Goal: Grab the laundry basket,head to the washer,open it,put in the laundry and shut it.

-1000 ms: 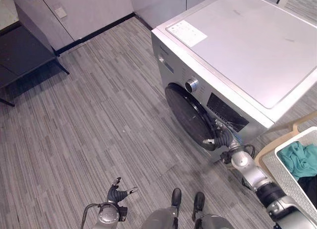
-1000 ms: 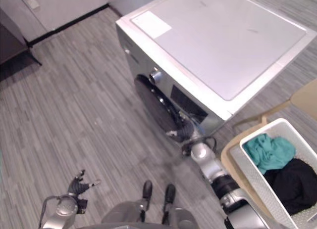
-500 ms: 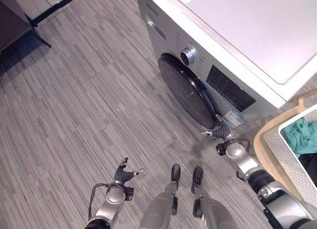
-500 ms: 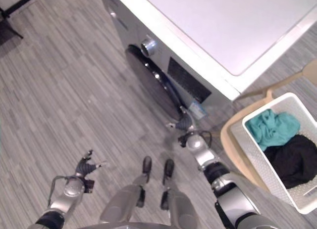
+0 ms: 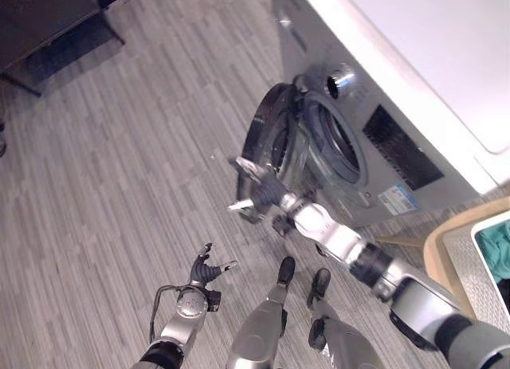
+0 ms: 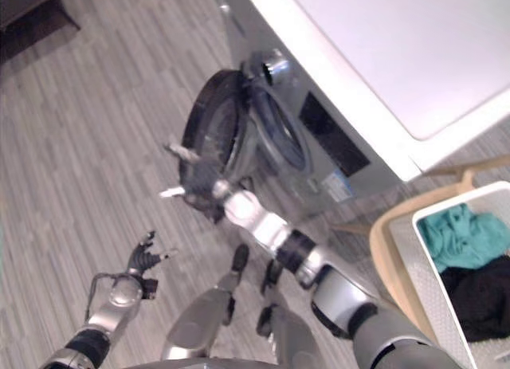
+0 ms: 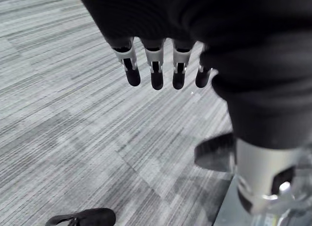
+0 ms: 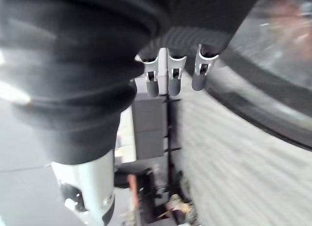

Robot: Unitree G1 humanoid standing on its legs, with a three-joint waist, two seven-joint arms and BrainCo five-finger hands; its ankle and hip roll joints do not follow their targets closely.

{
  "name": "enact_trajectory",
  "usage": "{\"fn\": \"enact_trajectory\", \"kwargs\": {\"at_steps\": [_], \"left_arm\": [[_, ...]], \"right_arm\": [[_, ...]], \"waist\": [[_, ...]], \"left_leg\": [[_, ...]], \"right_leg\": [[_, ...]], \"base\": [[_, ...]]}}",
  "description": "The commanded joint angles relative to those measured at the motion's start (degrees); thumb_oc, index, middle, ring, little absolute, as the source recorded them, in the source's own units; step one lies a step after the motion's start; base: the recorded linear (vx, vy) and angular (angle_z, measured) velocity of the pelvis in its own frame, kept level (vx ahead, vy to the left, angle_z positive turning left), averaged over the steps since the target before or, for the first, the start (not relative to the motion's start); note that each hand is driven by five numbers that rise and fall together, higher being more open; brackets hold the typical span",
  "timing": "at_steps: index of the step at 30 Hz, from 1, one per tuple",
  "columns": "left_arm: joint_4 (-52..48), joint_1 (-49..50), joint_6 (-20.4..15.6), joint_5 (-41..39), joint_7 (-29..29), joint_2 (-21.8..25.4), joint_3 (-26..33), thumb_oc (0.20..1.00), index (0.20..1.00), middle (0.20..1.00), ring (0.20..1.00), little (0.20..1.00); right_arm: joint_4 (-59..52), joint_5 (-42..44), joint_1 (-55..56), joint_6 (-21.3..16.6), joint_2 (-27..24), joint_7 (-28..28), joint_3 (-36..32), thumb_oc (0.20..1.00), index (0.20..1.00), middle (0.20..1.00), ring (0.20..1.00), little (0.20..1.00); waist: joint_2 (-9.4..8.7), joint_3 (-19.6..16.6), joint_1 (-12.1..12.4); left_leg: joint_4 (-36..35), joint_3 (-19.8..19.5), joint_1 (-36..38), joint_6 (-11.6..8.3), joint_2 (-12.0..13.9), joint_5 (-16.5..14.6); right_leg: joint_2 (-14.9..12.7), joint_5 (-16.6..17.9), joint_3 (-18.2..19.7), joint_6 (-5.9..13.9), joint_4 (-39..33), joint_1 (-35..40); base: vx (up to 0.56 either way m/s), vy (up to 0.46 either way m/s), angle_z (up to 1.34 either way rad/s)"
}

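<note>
Left eye view: the washer door stands part open, swung out toward the floor, and the right hand is at its lower rim with fingers spread and straight, holding nothing. Whether it touches the door I cannot tell. The left hand hangs low over the floor, fingers loose and open, idle. The basket sits well apart on a pale wooden seat to the robot's right, with teal cloth and black cloth inside; no laundry is in either hand. The likely trouble: the door looks only partly open, so if the hand slips off the rim it may swing back and block the drum when laundry comes. The arm crosses in front of the opening too, so a hasty pull could knock the door. The basket is far enough off that reaching it means turning. The floor is grey striped carpet; a dark table stands in the far corner.
</note>
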Motion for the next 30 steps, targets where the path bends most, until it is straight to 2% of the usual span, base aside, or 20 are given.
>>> {"fn": "enact_trajectory", "kwargs": {"at_steps": [1,7,13,14,15,21,23,25,30], "left_arm": [[-0.34,-0.31,-1.81,-1.86,1.07,3.62,-2.87,1.0,1.0,1.0,1.0,1.0],[-2.84,-1.22,-1.28,0.09,1.46,4.22,-3.32,1.0,1.0,1.0,1.0,1.0],[-5.11,-6.13,-0.36,3.54,3.55,3.62,-2.73,1.0,1.0,1.0,1.0,1.0],[-5.08,-6.15,-0.37,3.55,3.56,3.59,-2.76,1.0,1.0,1.0,1.0,1.0],[-5.49,-8.07,-0.08,5.21,4.3,3.78,-2.58,1.0,1.0,1.0,1.0,1.0],[-5.0,-13.74,0.78,7.37,6.78,4.81,-1.66,1.0,1.0,1.0,1.0,1.0],[-3.63,-18.02,1.4,8.98,8.36,7.14,-1.41,1.0,1.0,1.0,1.0,1.0],[-2.74,-19.25,1.6,9.52,8.57,8.05,-1.22,1.0,1.0,1.0,1.0,1.0],[4.58,-26.85,2.49,9.51,9.45,14.17,0.34,1.0,1.0,1.0,1.0,1.0]], "right_arm": [[0.02,-1.15,1.0,-1.99,3.15,-2.09,-2.38,1.0,1.0,1.0,1.0,1.0],[1.65,-2.73,3.97,0.07,-1.67,-4.14,-5.47,1.0,1.0,1.0,1.0,1.0],[-3.36,-8.18,13.41,0.64,-7.72,-3.73,-7.48,1.0,1.0,1.0,1.0,1.0],[-3.43,-8.19,13.46,0.68,-7.77,-3.72,-7.5,1.0,1.0,1.0,1.0,1.0],[-5.09,-10.75,16.38,0.85,-10.11,-3.18,-8.35,1.0,1.0,1.0,1.0,1.0],[-4.5,-17.66,23.83,1.69,-15.44,-3.28,-11.21,1.0,1.0,1.0,1.0,1.0],[-3.94,-17.57,27.84,1.74,-17.95,-2.82,-13.5,1.0,1.0,1.0,1.0,1.0],[-3.93,-17.45,29.02,1.56,-18.7,-2.62,-14.21,1.0,1.0,1.0,1.0,1.0],[-5.81,-15.93,34.46,0.56,-22.55,-1.63,-17.91,1.0,1.0,1.0,1.0,1.0]], "waist": [[-4.51,-0.87,1.22],[-4.81,0.25,-0.13],[-5.57,0.99,-3.55],[-5.56,0.96,-3.49],[-5.89,0.95,-4.87],[-6.23,0.58,-8.37],[-6.12,0.72,-10.33],[-6.08,0.73,-10.98],[-5.69,1.15,-13.91]], "left_leg": [[1.76,2.66,0.87,0.53,-1.88,-3.85],[1.53,3.57,0.21,0.65,-1.68,-3.75],[1.49,5.59,-0.4,0.82,-1.24,-4.12],[1.51,5.63,-0.43,0.82,-1.24,-4.14],[1.47,6.27,-0.59,0.86,-1.08,-4.37],[1.11,8.16,-1.06,1.12,-0.84,-4.68],[0.9,8.98,-1.63,1.26,-0.71,-4.64],[0.73,9.2,-1.79,1.33,-0.68,-4.58],[0.46,10.53,-3.03,1.69,-0.69,-4.28]], "right_leg": [[-6.62,-5.55,3.99,6.13,4.56,0.43],[-6.53,-4.73,4.69,6.33,4.46,-0.64],[-6.29,-4.03,6.26,6.67,4.45,-2.25],[-6.28,-4.04,6.3,6.67,4.48,-2.3],[-6.31,-3.9,6.75,6.83,4.48,-2.82],[-6.4,-3.7,7.96,6.99,4.95,-4.42],[-6.53,-3.8,8.6,7.04,5.8,-5.72],[-6.54,-3.79,8.88,7.07,6.04,-6.16],[-6.61,-3.39,10.0,7.33,7.06,-8.56]], "base": [[-0.02,-0.017,0.41],[-0.02,0.01,0.09],[-0.01,0.025,-0.21],[0.01,0.03,-0.2],[0.01,0.027,-0.26],[0.02,0.029,-0.22],[0.01,0.054,-0.15],[0.0,0.049,-0.18],[0.01,0.058,-0.21]]}}
